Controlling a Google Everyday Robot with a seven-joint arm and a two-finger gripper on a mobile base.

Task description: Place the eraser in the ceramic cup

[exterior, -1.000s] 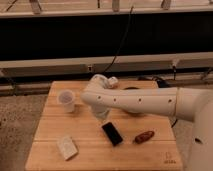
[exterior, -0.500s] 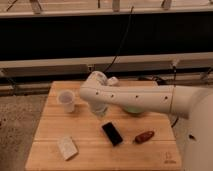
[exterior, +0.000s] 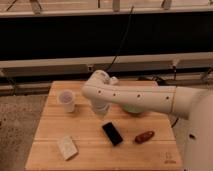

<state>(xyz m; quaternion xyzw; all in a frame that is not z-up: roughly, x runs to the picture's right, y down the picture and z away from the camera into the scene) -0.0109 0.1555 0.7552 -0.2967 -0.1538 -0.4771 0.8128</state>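
Eraser (exterior: pixel 112 133): flat on table (exterior: pixel 50 135), not yet placed.
Ceramic cup (exterior: pixel 66 100): apparently empty.
Gripper (exterior: pixel 101 109): near Eraser; released or clenched, cannot tell.
Left: grasp, carry, drop.

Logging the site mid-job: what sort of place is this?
Probably a lab or test bay: a wooden table on speckled floor, cables along a dark wall. The pincer hangs over the table.

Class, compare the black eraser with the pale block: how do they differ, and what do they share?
The eraser is black; the pale block is beige. The eraser lies mid-table, close to the gripper; the pale block lies toward a front corner, farther from it. Both are flat rectangles lying on the wooden table.
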